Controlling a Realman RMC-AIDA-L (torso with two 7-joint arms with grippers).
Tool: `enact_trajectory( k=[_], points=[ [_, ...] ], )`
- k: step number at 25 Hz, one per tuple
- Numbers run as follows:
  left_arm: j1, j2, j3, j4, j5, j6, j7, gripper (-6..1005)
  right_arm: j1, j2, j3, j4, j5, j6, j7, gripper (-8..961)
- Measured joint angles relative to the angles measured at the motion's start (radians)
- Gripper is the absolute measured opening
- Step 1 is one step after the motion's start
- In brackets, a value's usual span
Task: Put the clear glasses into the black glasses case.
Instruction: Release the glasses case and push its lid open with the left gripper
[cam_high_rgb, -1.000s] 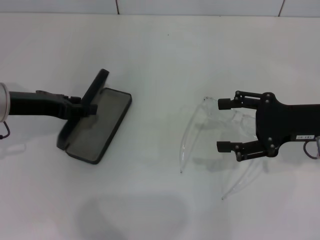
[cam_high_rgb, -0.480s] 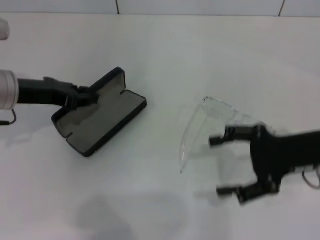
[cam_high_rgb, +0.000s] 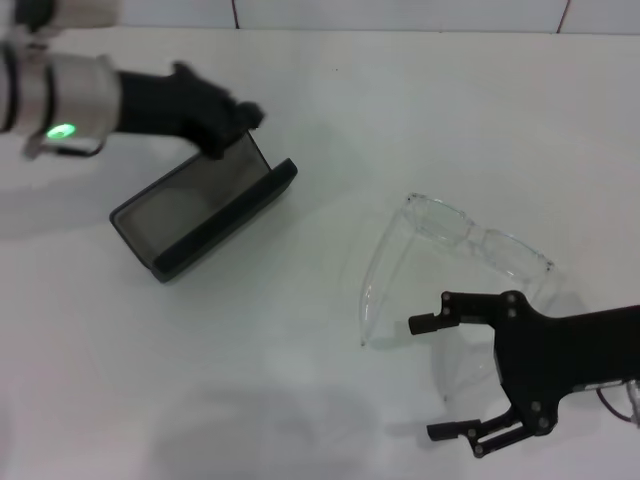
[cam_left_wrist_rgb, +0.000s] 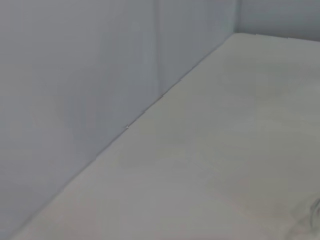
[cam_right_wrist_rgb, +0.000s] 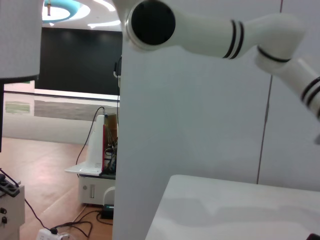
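The black glasses case (cam_high_rgb: 222, 222) is at the left of the head view, open and tilted, its grey lining facing up. My left gripper (cam_high_rgb: 228, 128) is above its far edge, nearly shut, not holding it. The clear glasses (cam_high_rgb: 470, 238) lie on the white table at the right, lens toward the back and one thin temple arm (cam_high_rgb: 374, 277) pointing to the near side. My right gripper (cam_high_rgb: 428, 380) hovers just nearer than the glasses with its fingers wide open and nothing between them. Neither wrist view shows the case.
A white table (cam_high_rgb: 330, 120) spreads under everything, with a tiled wall (cam_high_rgb: 400, 12) along its far edge. The right wrist view shows my white left arm (cam_right_wrist_rgb: 210, 35), the table's corner (cam_right_wrist_rgb: 225, 205) and the room beyond.
My left arm has risen and swung back-right, turning the case. My right gripper has pulled away from the glasses toward the near edge, still open; the glasses stay on the table.
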Motion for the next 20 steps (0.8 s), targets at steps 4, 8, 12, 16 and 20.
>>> enact_trajectory(
  k=[4,8,12,16,20],
  points=[
    [-0.074,0.002,0.070,-0.041,0.020,-0.055,-0.025,51,-0.027,0.006,0.002,-0.004,-0.004,0.005,-0.017,887],
    [-0.108,0.006,0.095,-0.031,0.053,-0.056,-0.132,53,-0.039,0.006,0.003,-0.004,-0.007,0.006,-0.027,887],
    [-0.110,0.015,0.096,0.013,0.126,-0.038,-0.265,97,-0.040,0.001,0.003,-0.003,-0.010,0.007,-0.032,887],
    [-0.113,0.042,0.096,0.036,0.217,0.037,-0.401,184,-0.035,-0.002,0.003,-0.005,-0.013,0.012,-0.033,886],
    [-0.110,0.067,0.095,0.042,0.276,0.070,-0.484,271,-0.029,-0.005,0.003,-0.006,-0.020,0.029,-0.033,886]
  ],
)
